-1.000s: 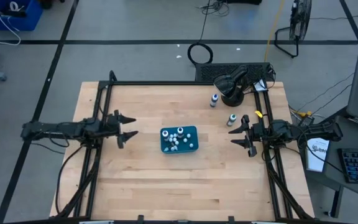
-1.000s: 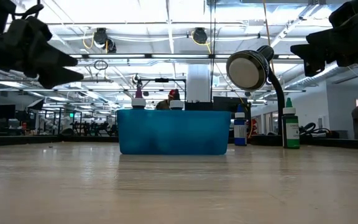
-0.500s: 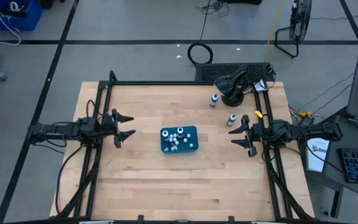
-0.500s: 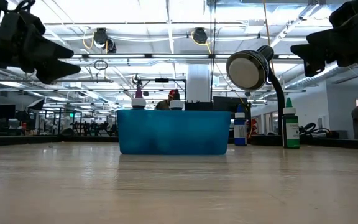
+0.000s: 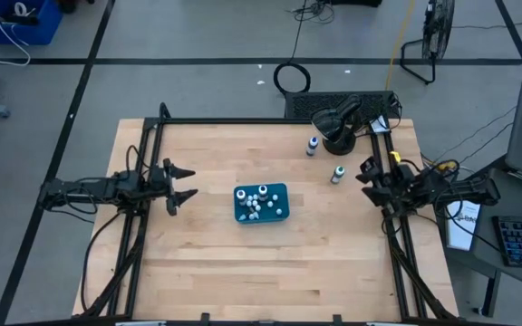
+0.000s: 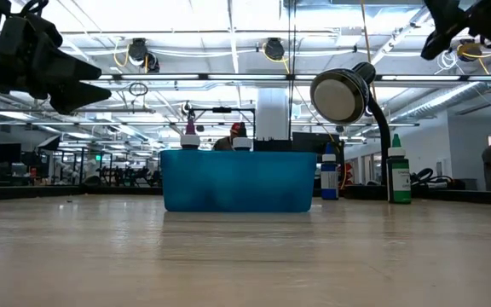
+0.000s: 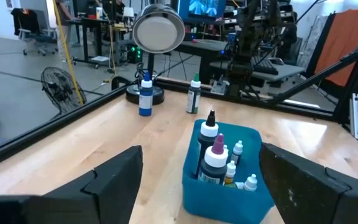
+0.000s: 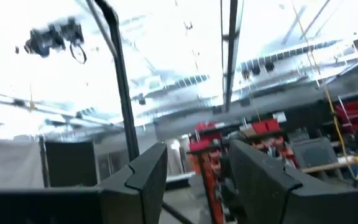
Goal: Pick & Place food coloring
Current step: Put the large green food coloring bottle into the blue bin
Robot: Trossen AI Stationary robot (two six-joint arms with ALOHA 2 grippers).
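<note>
Risk of toppling the green-labelled bottle standing outside the teal tray beside the lamp base, with right gripper empty, fingers partly apart, tilted upward nearby, and left gripper wide open, empty, well left of tray.

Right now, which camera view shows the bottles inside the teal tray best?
The left wrist view: the bottles stand apart, caps and bodies visible inside the teal tray. The high view shows only small white caps from above; the low view shows caps over the rim; the right wrist view shows none.
</note>
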